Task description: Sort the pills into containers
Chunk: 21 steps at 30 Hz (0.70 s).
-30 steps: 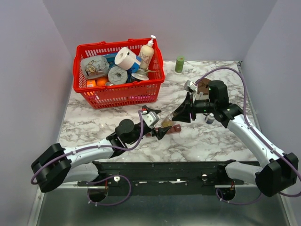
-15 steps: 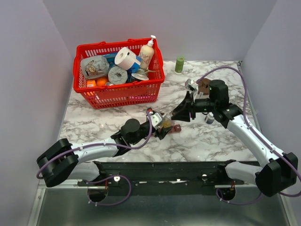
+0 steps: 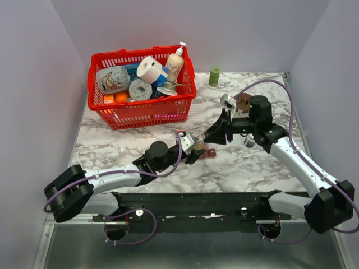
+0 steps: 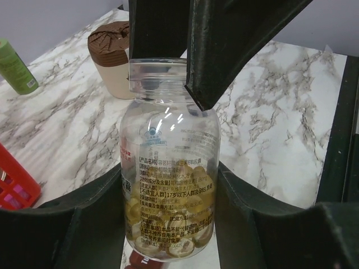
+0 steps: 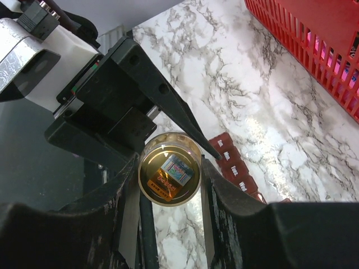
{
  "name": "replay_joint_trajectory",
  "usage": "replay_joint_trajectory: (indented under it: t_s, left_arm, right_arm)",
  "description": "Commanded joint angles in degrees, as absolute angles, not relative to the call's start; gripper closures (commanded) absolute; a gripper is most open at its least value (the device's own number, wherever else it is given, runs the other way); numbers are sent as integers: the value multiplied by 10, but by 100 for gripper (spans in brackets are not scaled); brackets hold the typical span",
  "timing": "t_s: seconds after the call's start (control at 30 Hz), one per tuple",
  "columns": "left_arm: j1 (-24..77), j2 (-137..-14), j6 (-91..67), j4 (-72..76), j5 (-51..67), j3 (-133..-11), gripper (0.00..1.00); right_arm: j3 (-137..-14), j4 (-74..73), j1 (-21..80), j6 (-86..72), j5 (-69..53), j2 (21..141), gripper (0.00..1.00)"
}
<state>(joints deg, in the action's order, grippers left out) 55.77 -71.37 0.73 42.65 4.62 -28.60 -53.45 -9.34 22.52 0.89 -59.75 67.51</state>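
A small clear bottle (image 4: 168, 168) stands upright with the yellowish-amber pills (image 4: 168, 202) heaped in its lower half. My left gripper (image 4: 168, 224) is shut on its body, a dark finger (image 4: 84, 224) pressed to each side. My right gripper (image 5: 170, 190) comes from the right and is shut on the bottle's neck; its black fingers (image 4: 216, 50) show there in the left wrist view. In the top view both grippers meet at the bottle (image 3: 198, 147) mid-table. The containers (image 5: 235, 165), a maroon strip with day labels, lie on the marble just right of the bottle (image 5: 170, 175).
A red basket (image 3: 146, 115) full of goods stands at the back left. A green cylinder (image 3: 214, 77) stands by the back wall. A brown-topped white jar (image 4: 109, 56) sits behind the bottle. A dark white-capped bottle (image 3: 249, 142) stands by my right arm.
My left arm has reached right to the bottle and its jaws have closed from wide open onto the bottle's body. The right arm has stayed in place on the neck.
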Motion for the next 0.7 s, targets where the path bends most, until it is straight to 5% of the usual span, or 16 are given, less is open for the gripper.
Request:
replay_joint_trajectory:
  t_s: [0.0, 0.1, 0.13, 0.2, 0.4, 0.67]
  left_arm:
    - [557, -701, 14, 440, 74, -293, 100]
    - [557, -686, 32, 404, 104, -288, 100]
    - [557, -678, 46, 392, 111, -288, 100]
    - [556, -669, 59, 356, 120, -285, 100]
    - [557, -623, 94, 295, 121, -273, 100]
    - [557, -604, 156, 232, 73, -287, 100]
  right_arm:
    - [-524, -97, 229, 31, -649, 676, 79]
    - [-547, -151, 229, 97, -678, 679, 57]
    - [-563, -176, 229, 124, -683, 683, 31]
    - [-612, -261, 229, 197, -665, 690, 1]
    - [-660, -354, 229, 250, -658, 708, 0]
    - [-715, -447, 241, 123, -650, 787, 7]
